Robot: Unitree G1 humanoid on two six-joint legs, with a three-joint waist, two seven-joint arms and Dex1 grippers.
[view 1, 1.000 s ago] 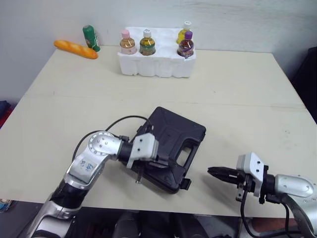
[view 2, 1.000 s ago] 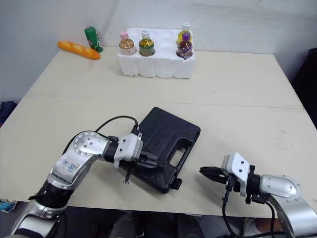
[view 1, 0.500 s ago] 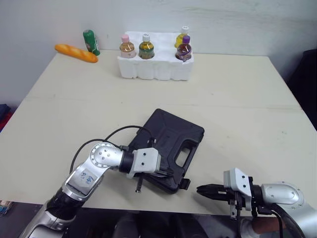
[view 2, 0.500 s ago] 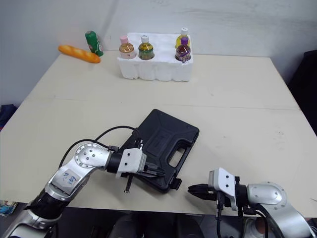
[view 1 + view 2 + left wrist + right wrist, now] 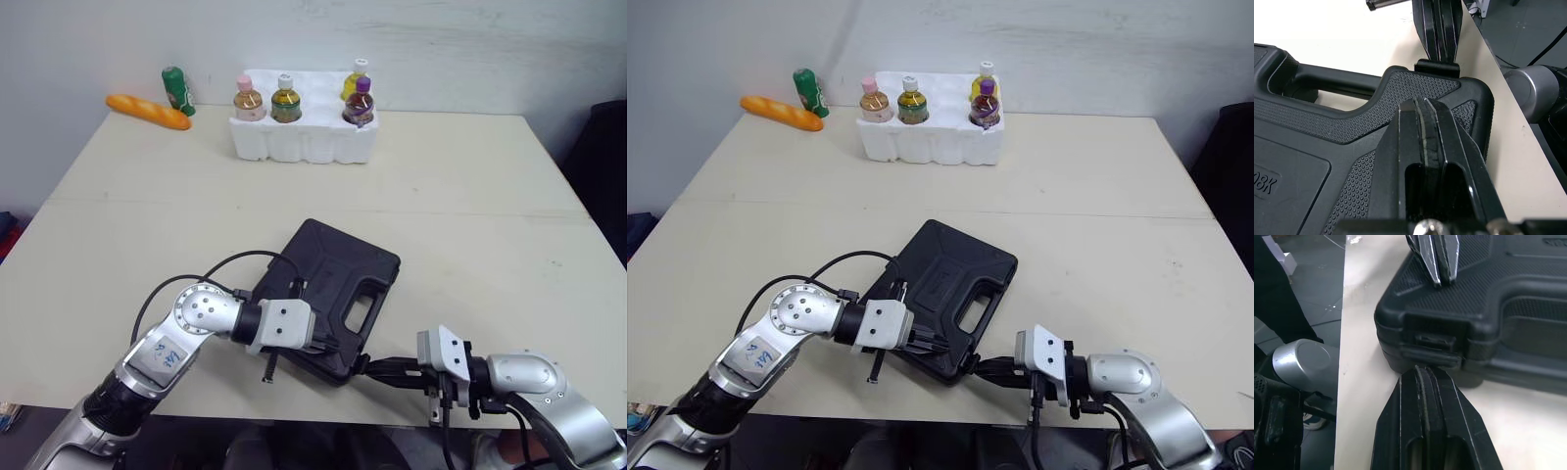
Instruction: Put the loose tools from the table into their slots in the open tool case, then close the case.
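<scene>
1. The black textured plastic tool case (image 5: 333, 279) lies flat on the pale beige table (image 5: 470, 196), near the front edge. Its lid is already down on its base and its moulded handle points to the robot's right.
2. The left gripper (image 5: 1422, 105) has its two black fingers pinched together with nothing between them. Their tips rest on the lid's pebbled near corner, probably to press the lid down so the two halves meet.
3. The right gripper (image 5: 1425, 372) is likewise clenched on nothing. Its joined tips touch the case's front wall just below the small black snap latch (image 5: 1435, 340), which sits on the seam.
4. Closed fingers make a stiff, narrow poker — better for nudging a latch than spread ones.
5. The step in hand appears to be fastening; stowing looks finished.
6. The next move likely calls for a short push on the latch while the left holds firm, since the case near the table's edge could slide or tip off.
</scene>
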